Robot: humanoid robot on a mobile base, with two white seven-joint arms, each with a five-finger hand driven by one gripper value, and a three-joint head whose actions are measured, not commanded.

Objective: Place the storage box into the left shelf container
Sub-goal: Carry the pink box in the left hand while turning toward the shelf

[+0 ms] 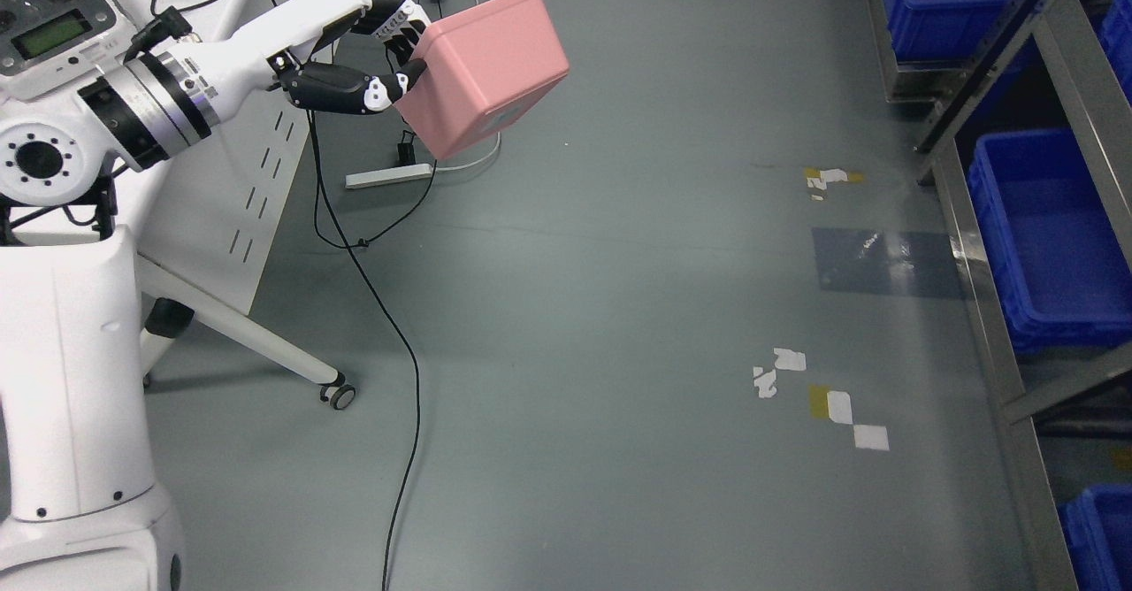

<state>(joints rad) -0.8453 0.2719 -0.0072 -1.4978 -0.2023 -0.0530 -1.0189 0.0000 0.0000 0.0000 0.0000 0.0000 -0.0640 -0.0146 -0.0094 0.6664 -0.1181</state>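
A pink storage box [486, 69] hangs in the air at the upper left, tilted, above the grey floor. My left hand [393, 51] is shut on its left edge, thumb below and fingers over the top rim. The white left arm [203, 69] reaches in from the left. At the right edge stands a metal shelf [982, 281] holding blue containers: one in the middle [1044, 237], another at the top right [946, 3], a third at the bottom corner [1101, 533]. No right arm shows.
A white table on castors [239, 219] stands at the left, with a remote controller [53, 29] on top. Black cables [389, 326] trail across the floor. Tape marks [822, 396] dot the grey floor between me and the shelf.
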